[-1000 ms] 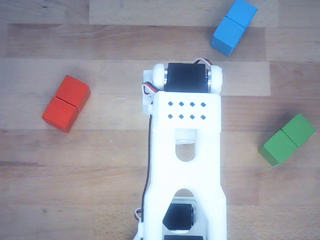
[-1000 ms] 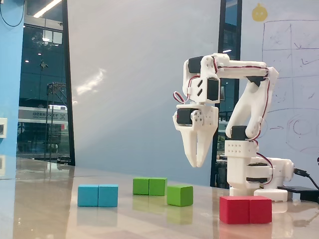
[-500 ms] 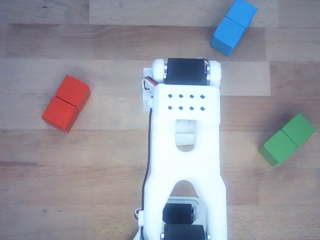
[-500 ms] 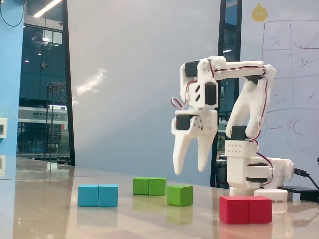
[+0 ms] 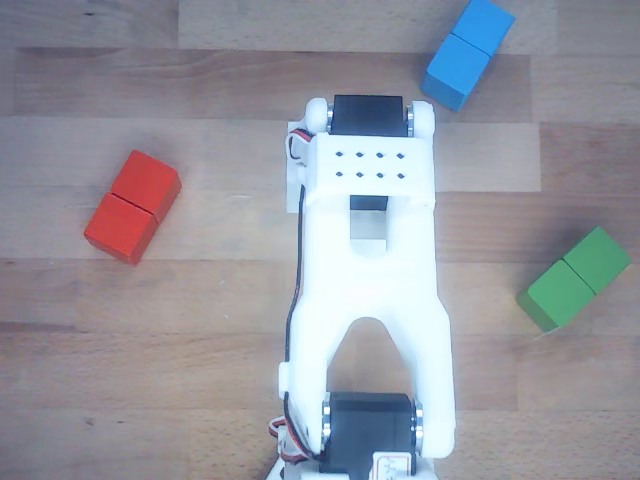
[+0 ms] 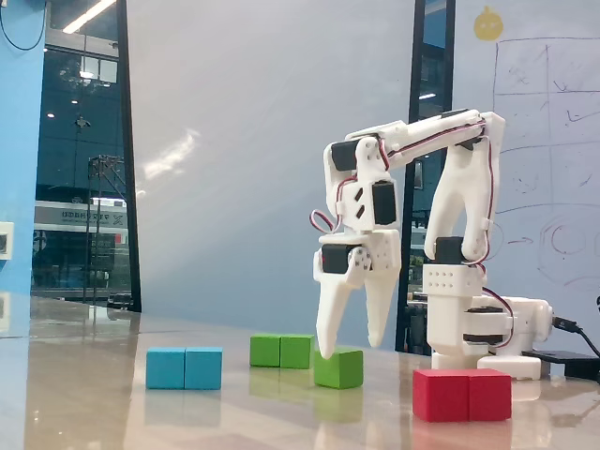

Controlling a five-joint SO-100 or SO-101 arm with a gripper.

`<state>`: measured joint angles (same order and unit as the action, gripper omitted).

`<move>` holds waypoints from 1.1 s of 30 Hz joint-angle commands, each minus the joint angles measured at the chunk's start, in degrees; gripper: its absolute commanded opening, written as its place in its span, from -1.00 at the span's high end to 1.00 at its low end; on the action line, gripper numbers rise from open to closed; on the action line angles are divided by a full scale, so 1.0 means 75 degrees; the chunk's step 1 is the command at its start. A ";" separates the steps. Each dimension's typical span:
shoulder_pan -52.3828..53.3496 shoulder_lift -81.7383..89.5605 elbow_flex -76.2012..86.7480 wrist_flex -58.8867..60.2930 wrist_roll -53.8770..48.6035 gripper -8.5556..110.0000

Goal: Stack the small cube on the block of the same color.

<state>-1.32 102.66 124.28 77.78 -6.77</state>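
Glass walls and a whiteboard stand behind the pale wooden table (image 6: 84,394), on which four coloured pieces are spread. In the fixed view the hand (image 6: 349,349) points straight down with its two fingers apart, one tip reaching the top left edge of the small cube (image 6: 338,367) and the other hanging behind and to the right of it; whether either finger touches the wood cannot be told. So the cube lies directly under the hand, partly within the gap, not yet gripped. The block (image 6: 281,351) rests just left of the cube and a little farther back in that view, its long side running across the picture, close by but apart. From above, the arm (image 5: 368,290) hides the cube entirely, and the block (image 5: 574,279) shows at the right edge, lying on a slant. A blue block (image 6: 185,368) and a red block (image 6: 462,395) sit well aside. The lift, once made, should need only a short carry toward the block.
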 commanded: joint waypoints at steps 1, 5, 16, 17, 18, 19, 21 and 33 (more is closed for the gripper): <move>0.0047 -0.0117 -0.0609 -0.0211 -0.0094 0.37; 0.0047 -0.0363 -0.0609 -0.0270 -0.0094 0.37; 0.0422 -0.0703 -0.0680 -0.0281 -0.0094 0.37; 0.0445 -0.0703 -0.0680 -0.0281 -0.0094 0.37; 0.0457 -0.0703 -0.0680 -0.0281 -0.0094 0.37; 0.0469 -0.0703 -0.0680 -0.0281 -0.0094 0.37; 0.0504 -0.0703 -0.0680 -0.0281 -0.0094 0.37; 0.0551 -0.0773 -0.0680 -0.0820 -0.0070 0.37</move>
<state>2.37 96.77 124.28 73.39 -6.77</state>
